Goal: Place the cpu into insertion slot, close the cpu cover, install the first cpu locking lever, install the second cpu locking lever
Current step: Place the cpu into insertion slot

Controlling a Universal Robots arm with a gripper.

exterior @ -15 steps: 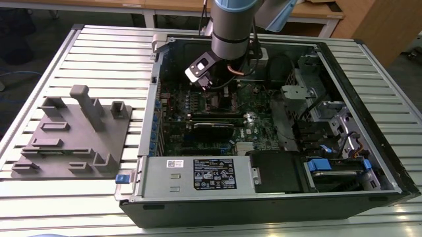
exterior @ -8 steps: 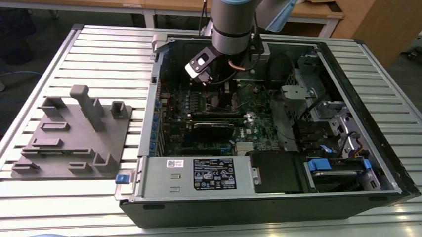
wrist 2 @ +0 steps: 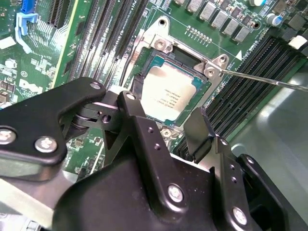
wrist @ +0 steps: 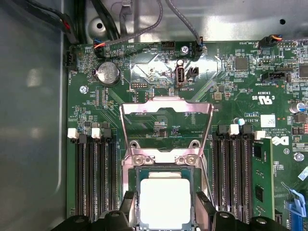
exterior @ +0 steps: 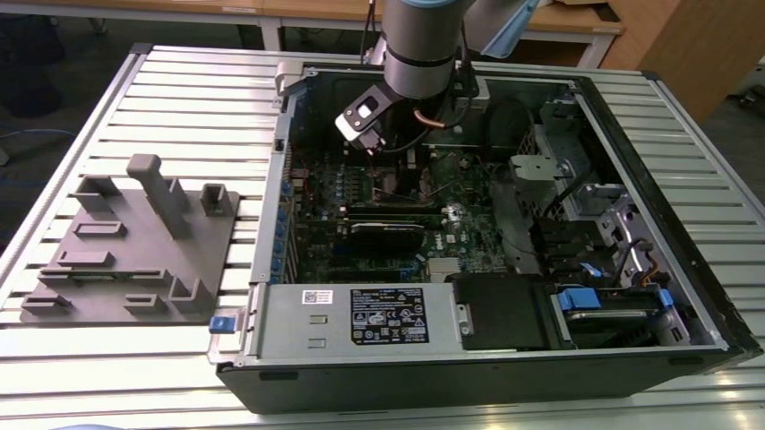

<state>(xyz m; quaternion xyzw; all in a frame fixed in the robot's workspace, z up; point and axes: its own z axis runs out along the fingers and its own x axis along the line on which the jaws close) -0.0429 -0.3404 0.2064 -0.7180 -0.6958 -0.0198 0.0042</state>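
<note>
Hovering over the mobo (wrist: pixel 91 122), the hand (wrist 2: pixel 162 111) was open, fingers either side of the cpu (wrist: pixel 165 201), which sat flat in the insertion slot (wrist 2: pixel 159 60); cpu cover (wrist: pixel 163 105) stood flipped up, not closed.

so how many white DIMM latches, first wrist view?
4 white latches: two on the slot bank one side of the cpu cover, two on the bank opposite. The slots' other ends lie behind the gripper, so more may be hidden.
</note>
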